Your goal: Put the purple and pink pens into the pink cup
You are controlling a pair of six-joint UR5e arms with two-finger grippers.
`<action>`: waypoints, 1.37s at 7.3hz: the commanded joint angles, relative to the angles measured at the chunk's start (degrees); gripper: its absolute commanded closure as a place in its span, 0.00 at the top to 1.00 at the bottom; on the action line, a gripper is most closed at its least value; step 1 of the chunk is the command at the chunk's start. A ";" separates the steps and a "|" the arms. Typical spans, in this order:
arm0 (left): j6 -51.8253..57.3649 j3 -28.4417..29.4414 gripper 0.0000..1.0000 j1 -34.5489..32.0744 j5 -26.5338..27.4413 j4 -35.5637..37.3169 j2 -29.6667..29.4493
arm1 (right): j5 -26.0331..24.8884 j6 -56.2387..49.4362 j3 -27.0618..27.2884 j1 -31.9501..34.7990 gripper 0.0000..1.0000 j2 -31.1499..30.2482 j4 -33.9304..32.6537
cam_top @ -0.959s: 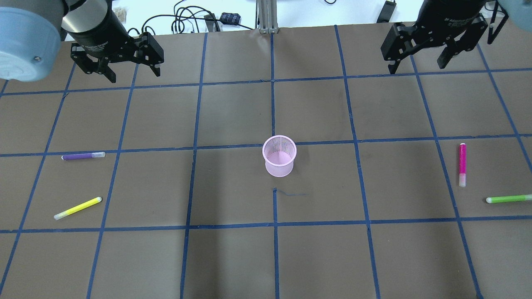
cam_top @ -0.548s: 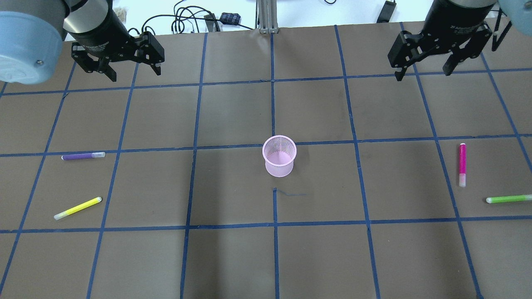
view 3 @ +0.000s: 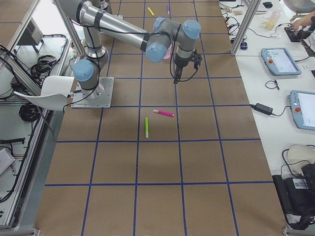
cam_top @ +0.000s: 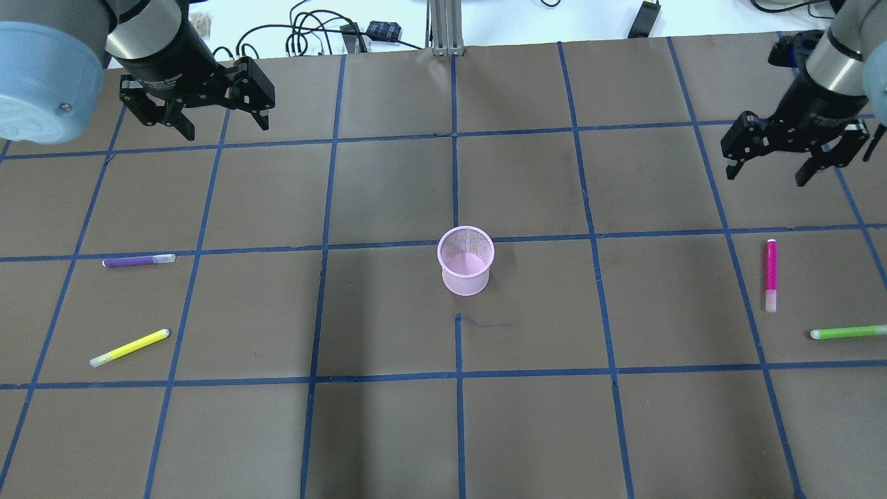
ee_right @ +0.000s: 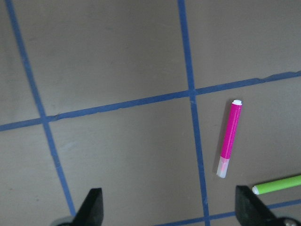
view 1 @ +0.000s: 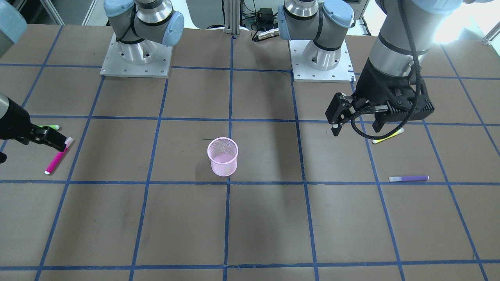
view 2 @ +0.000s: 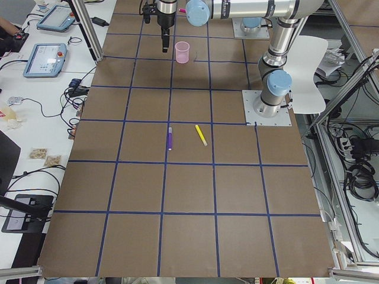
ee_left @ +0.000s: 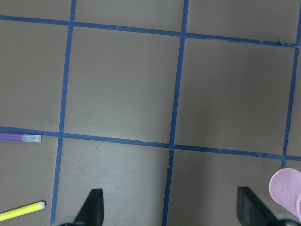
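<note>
The pink mesh cup (cam_top: pixel 466 260) stands upright at the table's middle. The purple pen (cam_top: pixel 138 260) lies flat to its left and also shows in the left wrist view (ee_left: pixel 19 137). The pink pen (cam_top: pixel 771 274) lies flat at the far right and also shows in the right wrist view (ee_right: pixel 229 138). My left gripper (cam_top: pixel 225 127) is open and empty, hovering at the back left, well beyond the purple pen. My right gripper (cam_top: pixel 766 177) is open and empty, above the table just beyond the pink pen.
A yellow pen (cam_top: pixel 129 347) lies near the purple pen at front left. A green pen (cam_top: pixel 847 332) lies near the pink pen at the right edge. Cables (cam_top: pixel 326 34) lie beyond the table's far edge. Blue tape lines grid the brown table.
My right gripper has moved right and nearer, toward the pink pen, still open. The left gripper has hardly moved. Pens and cup have not moved.
</note>
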 commanded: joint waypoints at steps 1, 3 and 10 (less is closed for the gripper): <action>-0.03 -1.16 1.00 -0.20 0.09 0.02 0.62 | -0.06 -3.39 6.58 -7.81 1.00 7.97 -15.02; 0.05 -2.83 1.00 -0.12 0.00 0.72 0.09 | -0.15 -4.79 6.77 -8.90 1.00 11.07 -14.65; 53.95 -8.81 1.00 28.58 -4.80 1.17 -3.58 | -2.16 -6.30 6.69 -8.98 0.52 14.51 -14.65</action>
